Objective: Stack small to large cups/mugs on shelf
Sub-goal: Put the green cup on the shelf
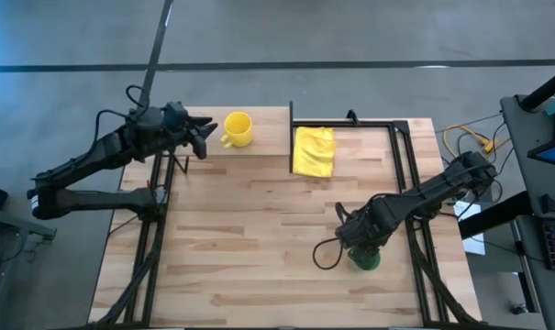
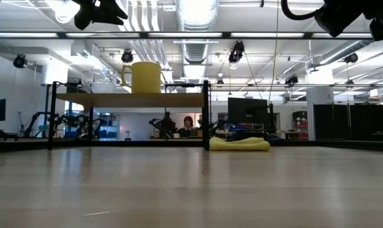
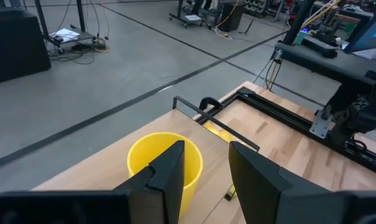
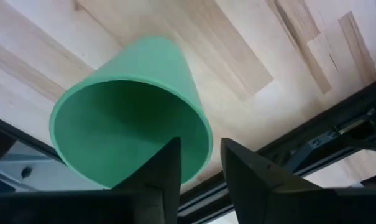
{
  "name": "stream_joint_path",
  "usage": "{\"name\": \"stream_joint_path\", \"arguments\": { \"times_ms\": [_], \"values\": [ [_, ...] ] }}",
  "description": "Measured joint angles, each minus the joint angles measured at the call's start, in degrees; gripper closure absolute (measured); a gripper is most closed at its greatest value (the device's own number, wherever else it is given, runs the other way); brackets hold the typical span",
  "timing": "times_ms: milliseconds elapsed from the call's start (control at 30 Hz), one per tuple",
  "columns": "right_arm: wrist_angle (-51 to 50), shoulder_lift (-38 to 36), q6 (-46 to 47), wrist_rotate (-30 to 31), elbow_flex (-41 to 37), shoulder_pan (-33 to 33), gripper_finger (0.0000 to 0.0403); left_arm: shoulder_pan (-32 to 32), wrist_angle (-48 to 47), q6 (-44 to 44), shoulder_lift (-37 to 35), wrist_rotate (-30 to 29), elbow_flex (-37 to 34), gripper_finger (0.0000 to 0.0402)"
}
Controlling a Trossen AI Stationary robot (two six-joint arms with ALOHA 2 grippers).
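We had the right gripper (image 4: 198,163) parted astride the green cup's (image 4: 128,134) rim over the table's front right, and judged a level carry best. The left gripper (image 3: 203,165) hung parted just beside the yellow mug (image 1: 238,128) on the shelf (image 2: 131,100).

Landmark: shelf (image 1: 259,147), at the table's (image 1: 259,238) far edge.

Mug (image 1: 238,129) stands on the shelf. Left gripper (image 1: 204,137) hangs just left of the mug, above the shelf. Cloth (image 1: 314,151) lies on the table right of the shelf, just past its end post. Cup (image 1: 366,259) sits well right and forward of the shelf, near the table's front right; right gripper (image 1: 355,246) is at the cup, one finger (image 4: 166,168) inside the rim.
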Motion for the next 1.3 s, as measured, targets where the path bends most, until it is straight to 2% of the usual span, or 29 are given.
{"name": "stream_joint_path", "arguments": {
  "times_ms": [267,500,600,733,900,1000,1133,1300],
  "values": [
    [0.5,0.0,-1.5,0.6,-0.8,0.0,0.0289,0.0,0.0,-0.1,0.0,0.1,0.0,0.0290],
    [2.2,0.0,-2.0,2.1,-4.6,0.0,0.0293,0.0,0.1,-0.3,-0.1,0.2,0.0,0.0290],
    [2.6,0.0,-2.3,2.0,-5.4,-0.1,0.0318,0.0,0.9,-0.3,-0.1,0.2,0.0,0.0290],
    [2.6,0.0,-2.9,2.2,-4.7,-1.2,0.0382,0.0,3.2,-0.3,-0.1,0.2,0.0,0.0290],
    [2.5,0.0,-7.0,5.4,1.0,-3.9,0.0393,0.0,3.5,-0.3,-0.1,0.2,1.1,0.0290],
    [2.3,0.0,-12.1,10.7,6.3,-6.8,0.0393,0.0,3.5,-0.3,0.0,0.2,1.4,0.0290],
    [2.4,0.0,-22.9,21.8,15.2,-12.8,0.0394,0.0,5.3,-3.2,0.0,0.5,1.4,0.0290],
    [3.4,0.0,-38.0,26.9,27.0,-22.8,0.0394,0.0,6.4,-4.6,0.1,2.3,1.3,0.0290]
  ]
}}
